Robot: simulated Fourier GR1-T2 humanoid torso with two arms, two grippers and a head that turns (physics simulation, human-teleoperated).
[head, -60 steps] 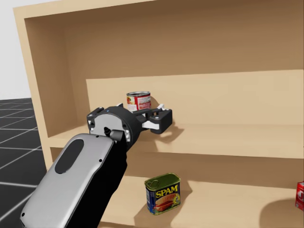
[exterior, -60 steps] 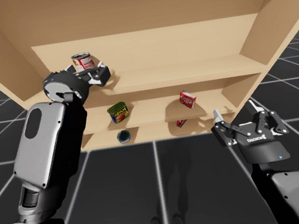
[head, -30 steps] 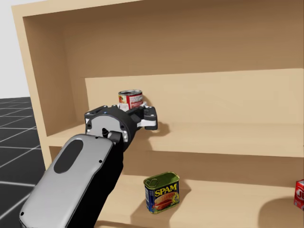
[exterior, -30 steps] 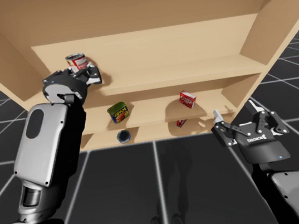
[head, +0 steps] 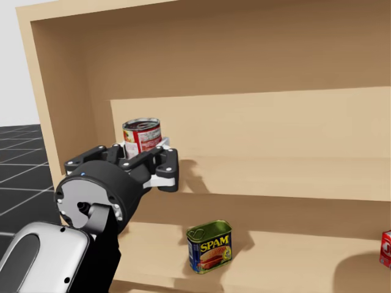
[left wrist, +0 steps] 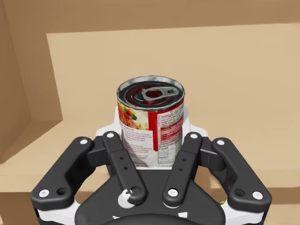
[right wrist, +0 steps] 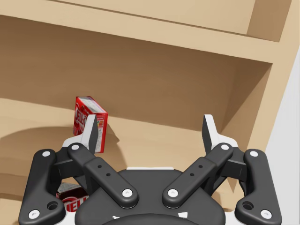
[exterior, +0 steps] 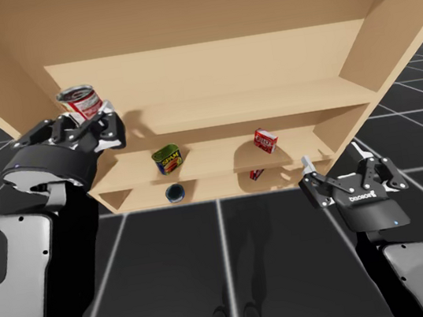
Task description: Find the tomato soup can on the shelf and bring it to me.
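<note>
Left wrist view: your left gripper (left wrist: 151,136) is clamped on the soup can (left wrist: 149,110), upright, just in front of the upper shelf (head: 275,177), left end. Your right gripper (right wrist: 150,126) sits wide open.

Your left tool (left wrist: 151,140) and right tool (right wrist: 150,133) are black linkages with pale screws and white fingertips (right wrist: 209,129); silver-grey shells cover your forearms (exterior: 11,268).

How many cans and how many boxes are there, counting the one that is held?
Cans: 3 (held red-and-white can, green rectangular can, dark round can)
Boxes: 2 (upper red box, lower red box)
Total: 5
</note>
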